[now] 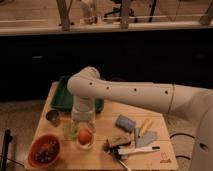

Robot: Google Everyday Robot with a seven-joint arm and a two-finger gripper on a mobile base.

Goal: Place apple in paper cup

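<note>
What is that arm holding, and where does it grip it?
It cannot be told. The gripper hangs directly over the apple, at the left of the table, but no hold on it shows.

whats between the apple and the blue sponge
Only bare table lies between the apple and the blue sponge, in the camera view. The gripper sits right above the apple.

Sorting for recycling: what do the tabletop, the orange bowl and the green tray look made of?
Tabletop: pale wood, matt, by its tan tone. Orange bowl: likely plastic, uniform bright colour. Green tray: probably plastic, smooth even green. The claw hangs over the apple.
</note>
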